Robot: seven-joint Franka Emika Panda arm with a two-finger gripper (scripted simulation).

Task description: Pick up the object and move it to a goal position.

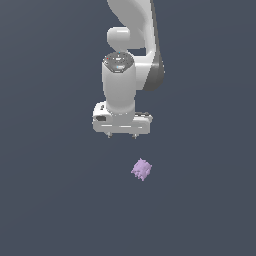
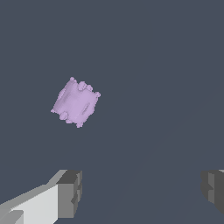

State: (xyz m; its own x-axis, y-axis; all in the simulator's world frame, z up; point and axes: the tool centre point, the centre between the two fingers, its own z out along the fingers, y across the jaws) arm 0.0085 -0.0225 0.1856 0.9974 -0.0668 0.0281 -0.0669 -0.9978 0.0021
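I am looking at a plain dark grey-blue surface (image 1: 45,200) that is filling both views; whether it is a worktop or a floor I cannot tell. The white Panda arm (image 1: 131,30) is coming down from the upper edge of the exterior view, its wrist pointing straight down over that surface.

At its end the gripper (image 1: 122,136) is hanging with its white body level and only the two short finger ends showing below it. In the wrist view I am seeing the fingers (image 2: 69,193) standing wide apart, one grey pad at each side of the picture, with nothing but bare surface between them. The gripper is holding nothing.

The lilac spiky object (image 1: 142,169) is lying on the surface, below the gripper in the exterior view and slightly toward that view's right, apart from the fingers. In the wrist view the object (image 2: 75,103) is showing as a lumpy, roughly cube-shaped piece turned at an angle, clear of the gap between the fingers. I am seeing nothing lying between the gripper and the object.
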